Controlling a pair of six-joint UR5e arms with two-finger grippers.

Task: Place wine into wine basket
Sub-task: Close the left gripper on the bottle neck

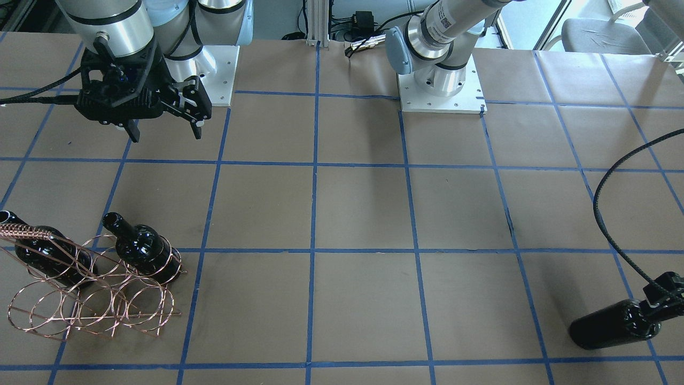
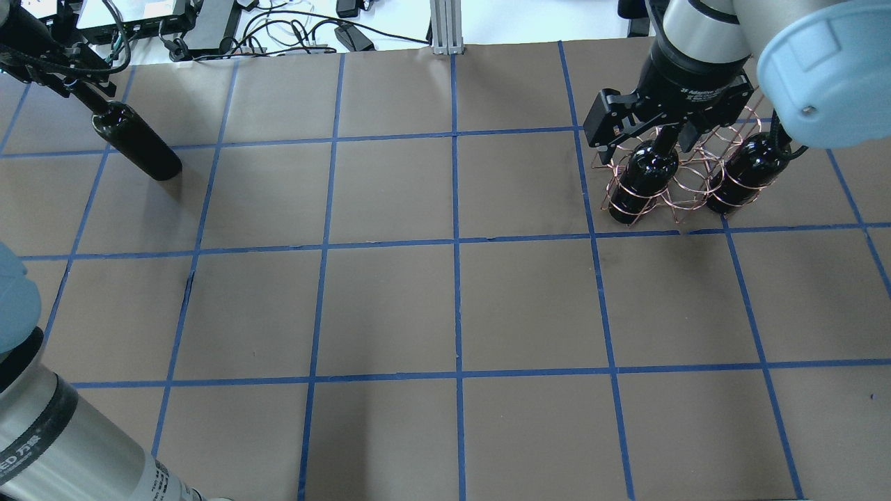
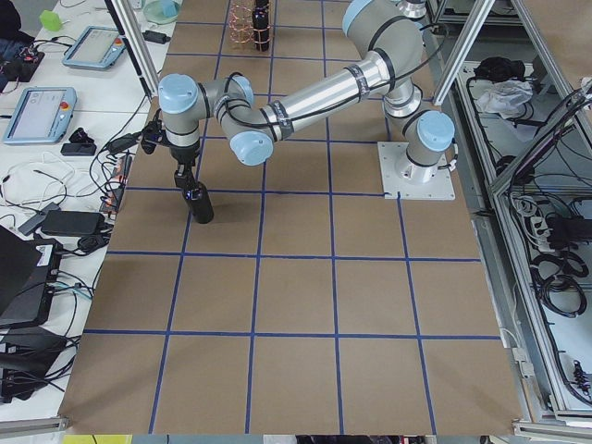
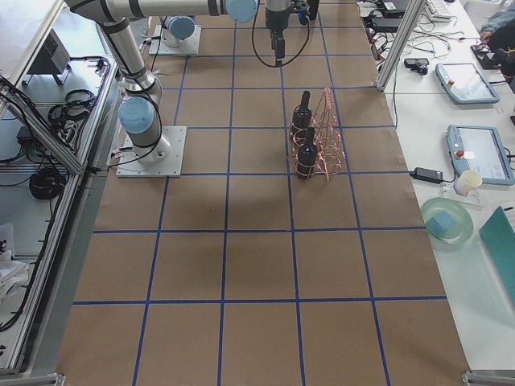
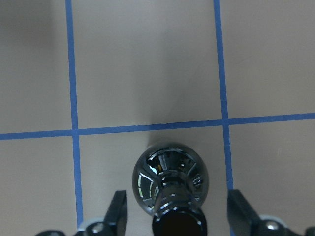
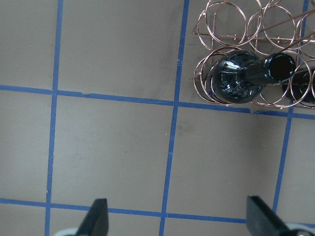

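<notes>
A near-black wine bottle [image 2: 136, 146] stands upright on the table at the far left; it also shows in the front view [image 1: 609, 323]. My left gripper [image 5: 179, 211] is open, its fingers [image 5: 118, 211] apart on both sides of the bottle's neck without touching it. The copper wire wine basket [image 2: 689, 198] stands at the far right and holds two more bottles [image 1: 141, 248] [image 1: 45, 254]. My right gripper [image 1: 163, 131] is open and empty, raised above the table beside the basket [image 6: 221, 19].
The table [image 2: 452, 299] is brown paper with a blue tape grid. The arm bases [image 1: 441, 80] stand at the robot's side. Cables and devices [image 2: 209, 21] lie beyond the far edge, behind the left gripper.
</notes>
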